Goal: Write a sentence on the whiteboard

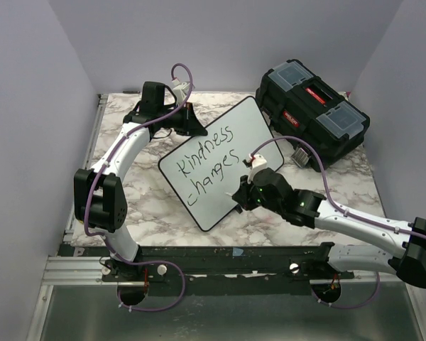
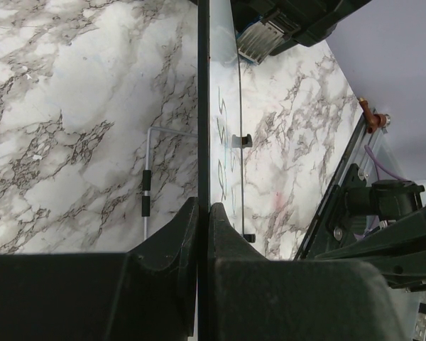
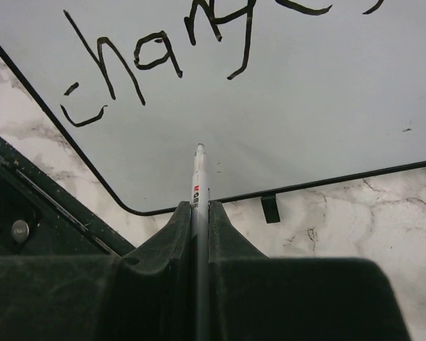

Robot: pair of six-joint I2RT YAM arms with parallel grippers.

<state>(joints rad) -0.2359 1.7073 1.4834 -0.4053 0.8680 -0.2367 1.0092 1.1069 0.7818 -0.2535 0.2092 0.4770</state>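
Observation:
The whiteboard lies slanted in the middle of the marble table. The sentence on it reads "kindness" and, below that, "changes" in black. My left gripper is shut on the board's far left edge; the left wrist view shows the black frame edge-on, running in between the jaws. My right gripper is shut on a white marker. The marker's tip points at bare board below "changes", near the board's lower edge. I cannot tell whether the tip touches.
A black plastic toolbox with clear lid compartments stands at the back right, close to the board's right corner. A small grey ribbed object lies beside it. Walls close the table in on three sides. A metal rail runs along the near edge.

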